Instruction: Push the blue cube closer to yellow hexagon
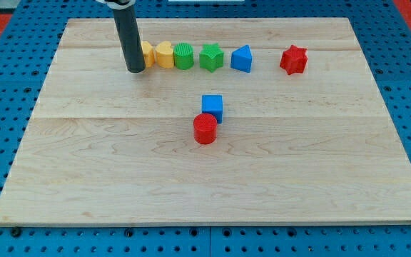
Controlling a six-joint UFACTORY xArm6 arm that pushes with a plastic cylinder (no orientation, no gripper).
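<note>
The blue cube [212, 107] sits near the board's middle, touching a red cylinder [205, 129] just below it. Two yellow blocks lie in the row near the view's top: one [147, 52] partly hidden behind my rod, and one [164, 54] to its right; which is the hexagon I cannot tell for sure. My tip [135, 70] rests on the board at the row's left end, just below-left of the hidden yellow block, far up-left of the blue cube.
The row continues rightward with a green cylinder [183, 56], a green star [210, 57], a blue triangular block [242, 58] and, apart from them, a red star [293, 60]. The wooden board [84, 178] lies on a blue pegboard.
</note>
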